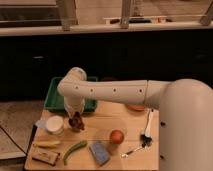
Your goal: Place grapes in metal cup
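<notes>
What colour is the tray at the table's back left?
The tray is green (camera view); the end effector is in front of it, at the grapes.

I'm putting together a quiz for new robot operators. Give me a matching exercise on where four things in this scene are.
Things:
1. gripper
2. green tray
3. orange fruit
4. blue sponge

Places:
A. near the front of the table, right of the green pod
B. back left of the table
C. at the grapes, just right of the cup
D. mid-table, left of the white-handled utensil

Pairs: 1-C, 2-B, 3-D, 4-A
</notes>
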